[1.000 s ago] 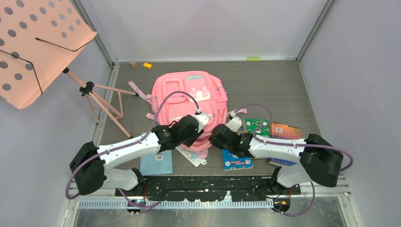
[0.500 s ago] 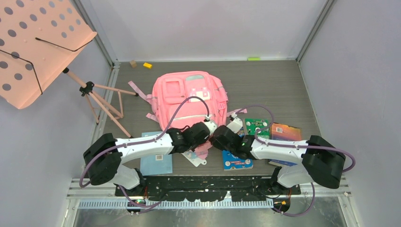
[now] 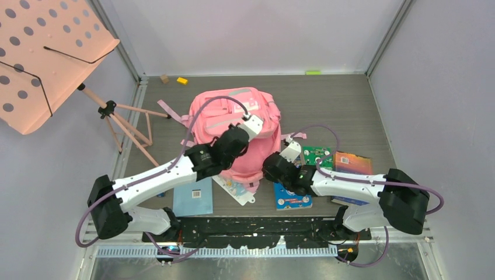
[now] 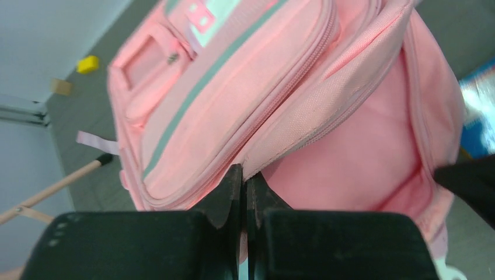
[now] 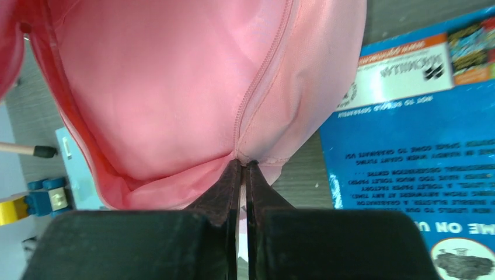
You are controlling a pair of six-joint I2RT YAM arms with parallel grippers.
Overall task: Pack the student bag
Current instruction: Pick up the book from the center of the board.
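My left gripper (image 4: 244, 175) was clamped on the upper rim of the bag (image 3: 261, 149), which lay mid-table (image 3: 350, 105). My right gripper (image 5: 243, 167) pinched its lower rim. Thin fabric could slip from either pinch, and the mouth would drop shut before any book (image 3: 290, 200) went in.

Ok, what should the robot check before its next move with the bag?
1. Left pincer shut on the bag's rim: ok.
2. Right pincer shut on another edge of the bag: ok.
3. Bag mouth pulled open: ok, its pink inside shows in both wrist views.
4. Bag empty inside: cannot tell, the bottom is hidden.
5. Blue book lying beside the bag: ok.
6. A free pincer to fetch it: not ok, both hold the bag.
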